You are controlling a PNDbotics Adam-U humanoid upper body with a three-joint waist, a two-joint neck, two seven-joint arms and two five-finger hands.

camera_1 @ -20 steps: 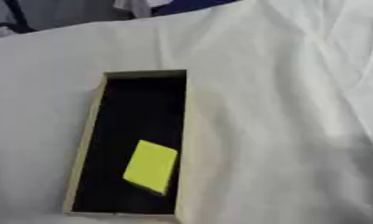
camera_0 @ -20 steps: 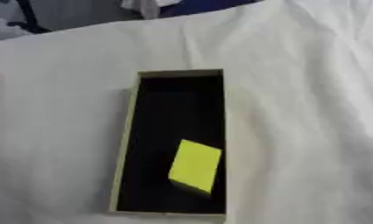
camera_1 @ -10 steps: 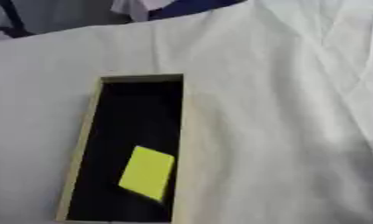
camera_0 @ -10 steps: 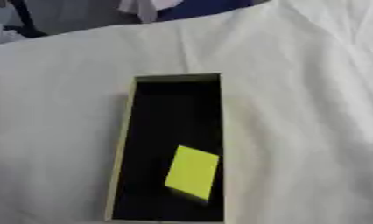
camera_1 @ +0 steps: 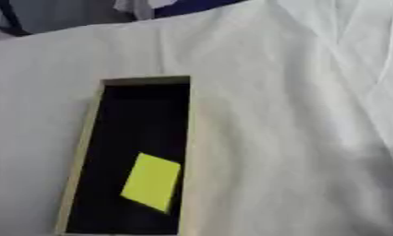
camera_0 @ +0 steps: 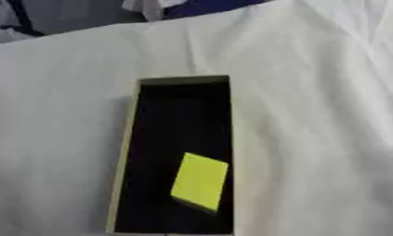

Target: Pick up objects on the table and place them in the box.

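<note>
1 yellow block (camera_0: 199,181), tilted, in black-lined box (camera_0: 127,152)

Neither of the robot's arms shows in the left eye view or the right eye view. No wrist, palm, finger or thumb comes in from the left side, the right side, the upper corners or the lower corners of either picture. The left hand is out of sight, and so is the right hand, so their pose and the set of their fingers cannot be told. No black limb or silver joint crosses any edge of the two views, and no part of the robot's body touches anything seen there.
</note>
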